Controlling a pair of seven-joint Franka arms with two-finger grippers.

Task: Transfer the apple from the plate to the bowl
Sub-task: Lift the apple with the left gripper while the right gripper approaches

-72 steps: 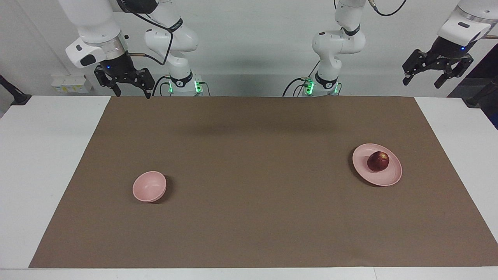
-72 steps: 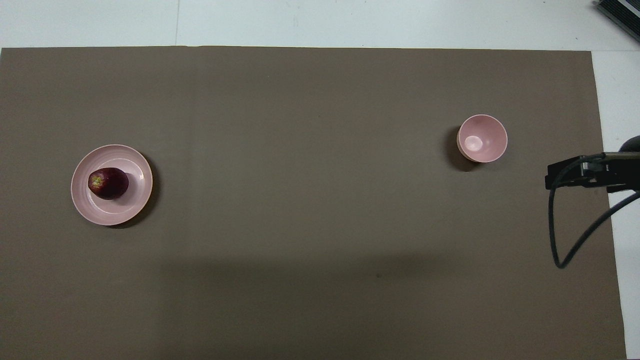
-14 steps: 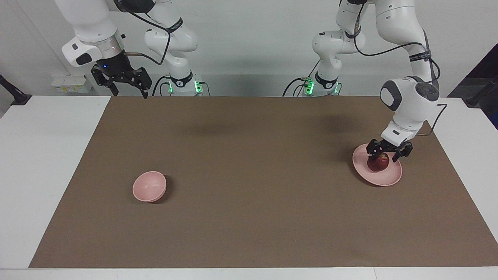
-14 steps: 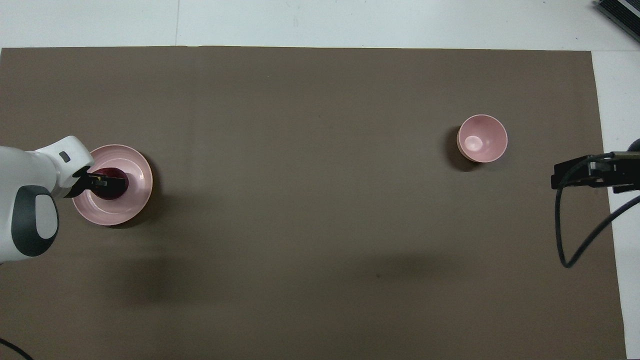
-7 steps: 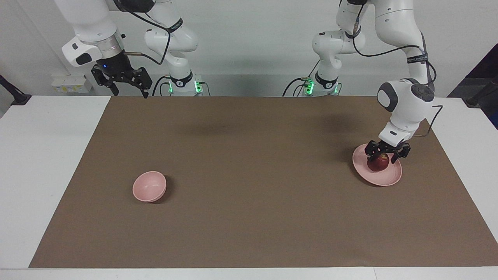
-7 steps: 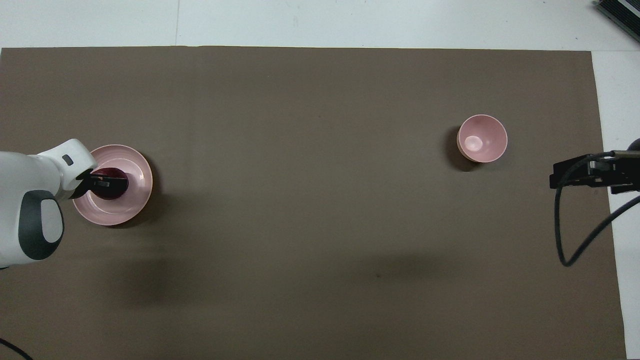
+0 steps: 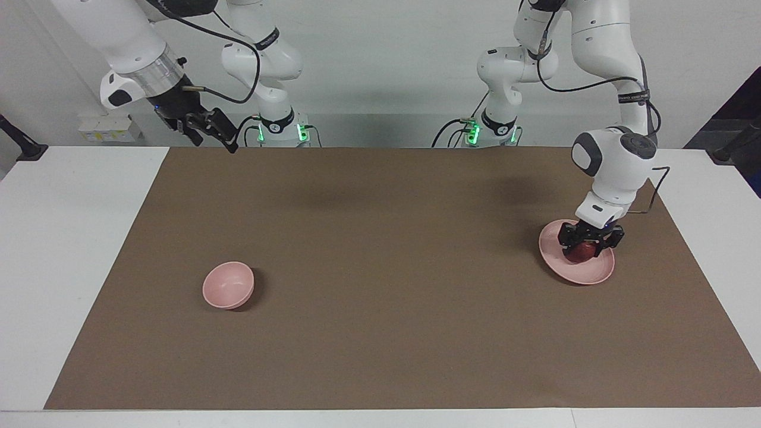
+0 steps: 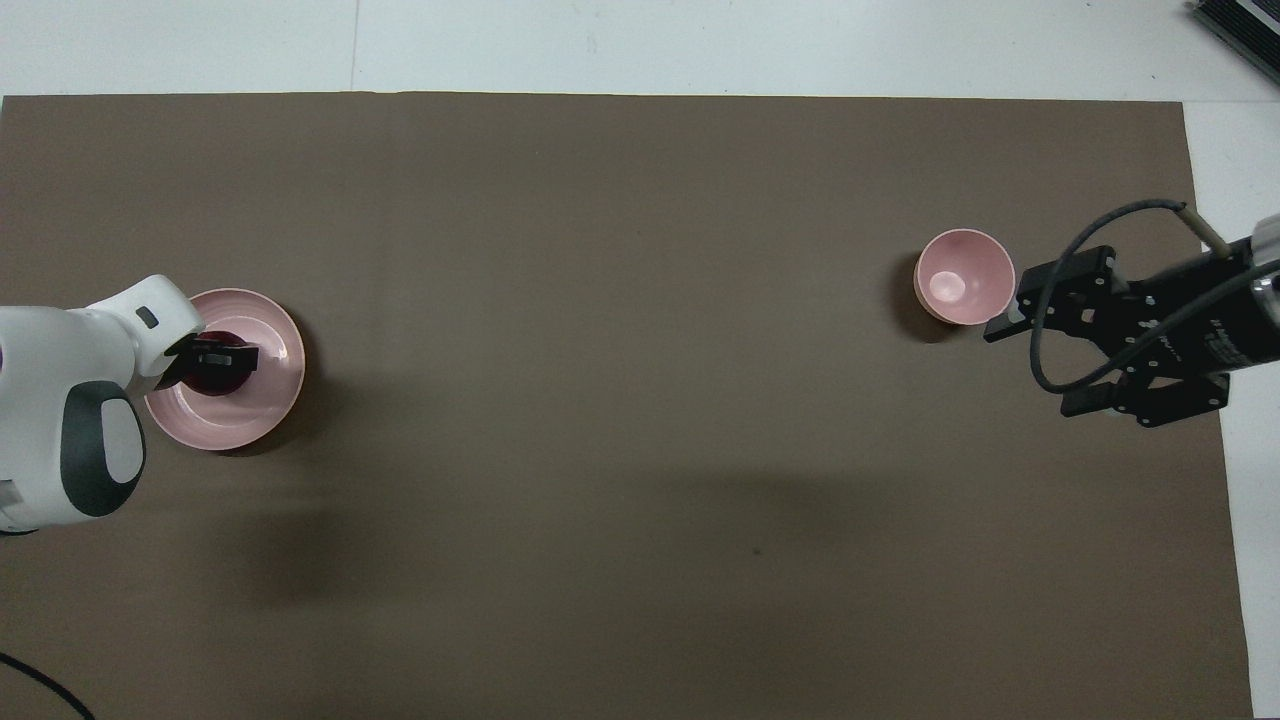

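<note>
Dark red, the apple (image 7: 585,251) is seen on the pink plate (image 7: 569,271) toward the left arm's end, straddled by the left gripper (image 7: 590,244), whose fingers are closed against its sides; a shallow hold could let it roll off when lifted. Farther along the brown mat (image 7: 380,297), the pink bowl (image 7: 228,286) is placed toward the right arm's end, while the right gripper (image 7: 209,132) is held raised with fingers spread, empty, over the mat's edge before a white wall.

A brown mat (image 7: 380,267) covers most of the white table (image 7: 65,249) — bare white strips show at both ends and along the edge farthest from the robots. By the wall near the right arm's base sits a small white box (image 7: 110,128). A dark device (image 8: 1240,25) shows at the overhead view's top corner — only partly visible.
</note>
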